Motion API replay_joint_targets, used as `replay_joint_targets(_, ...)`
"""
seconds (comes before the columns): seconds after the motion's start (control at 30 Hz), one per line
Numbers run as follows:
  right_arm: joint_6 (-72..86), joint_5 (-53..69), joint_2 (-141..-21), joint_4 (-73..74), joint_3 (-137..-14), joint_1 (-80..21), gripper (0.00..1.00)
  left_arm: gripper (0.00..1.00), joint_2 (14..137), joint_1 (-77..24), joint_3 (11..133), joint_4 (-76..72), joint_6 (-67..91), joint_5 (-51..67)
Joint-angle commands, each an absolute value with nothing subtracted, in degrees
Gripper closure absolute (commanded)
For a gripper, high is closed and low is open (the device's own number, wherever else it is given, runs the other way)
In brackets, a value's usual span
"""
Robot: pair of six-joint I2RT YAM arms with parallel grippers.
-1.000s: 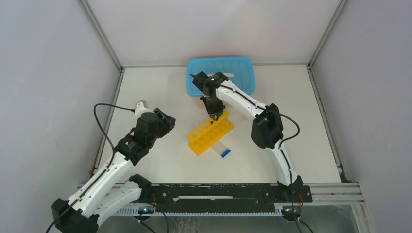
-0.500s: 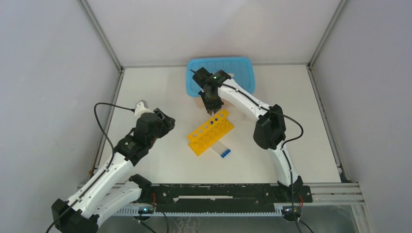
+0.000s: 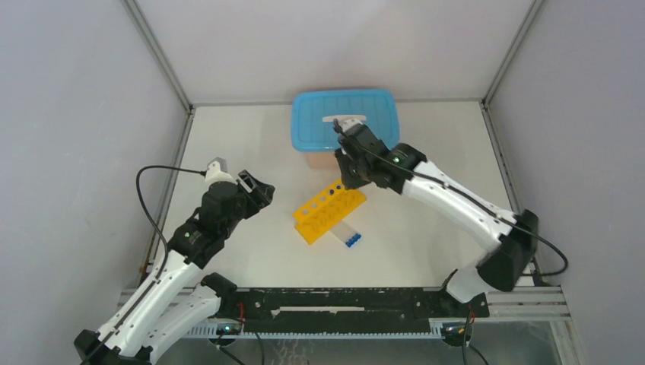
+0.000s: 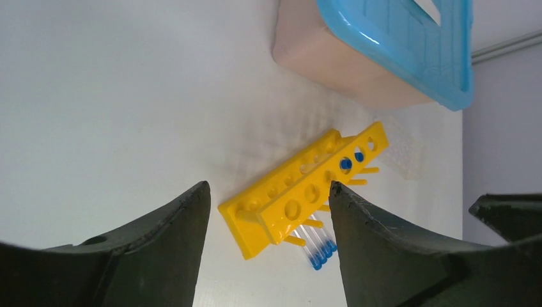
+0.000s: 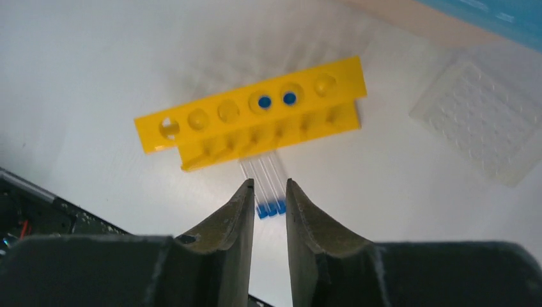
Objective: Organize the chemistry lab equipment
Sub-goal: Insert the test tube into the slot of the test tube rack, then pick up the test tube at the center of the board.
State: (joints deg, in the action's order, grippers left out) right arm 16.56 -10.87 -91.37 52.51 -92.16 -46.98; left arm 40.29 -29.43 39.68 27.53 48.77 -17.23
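white table [image 3: 251, 137] is carrying everything, walls closing it in on three sides. blue-lidded bin [image 3: 365, 106] is sitting at the middle of the far edge, lid on. left arm [image 3: 190, 236] is reaching in from the near-left corner and is stopping over the left part of the surface, well apart from the rack; left gripper [image 4: 268, 188] is hanging with its claw wide and nothing in it, facing the rack. right arm [image 3: 449, 201] is stretching from the near-right corner toward the centre; right gripper [image 5: 268, 184] is hovering above the rack with only a narrow gap in its claw, nothing between the fingers. yellow rack [image 3: 329, 211] is standing at the centre of the surface, angled toward the bin. two capped tubes [image 5: 264, 101] are sitting upright in neighbouring holes near its far end, the other holes showing empty. small clear tray [image 5: 489, 121] is lying flat just past that far end, near the bin. a few loose tubes [image 5: 263, 171] are lying flat against the rack's near side, blue caps pointing to the near edge.
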Motion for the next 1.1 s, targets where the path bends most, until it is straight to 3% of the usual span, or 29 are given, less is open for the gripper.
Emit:
replay_joint_targets(0.0,19.62,-11.86,-81.22,42.12,-78.65,-47.18,0.68,0.27,38.35,-29.09,41.23,25.4,47.39,-13.51)
replay_joint_targets(0.2,21.56,-10.93,-71.56,34.31,-61.42,-48.97,0.63,0.24,36.73,-29.09,39.28,25.53,48.05,-12.02)
replay_joint_targets(0.27,22.14,-10.31,-69.62,31.19,-56.61,-49.56,0.62,0.02,36.47,-29.09,38.76,25.64,47.95,-11.42)
replay_joint_targets(0.3,22.51,-10.25,-68.73,29.34,-54.46,-49.98,0.62,0.01,36.41,-29.07,38.5,25.68,47.98,-11.17)
replay_joint_targets(0.53,23.63,-10.2,-67.48,17.16,-42.95,-51.43,0.6,0.0,34.63,-29.17,36.24,26.17,48.87,-11.32)
replay_joint_targets(1.07,17.66,-12.55,-78.98,4.13,-39.99,-51.64,0.59,0.05,31.02,-29.18,32.16,24.14,50.95,-9.41)
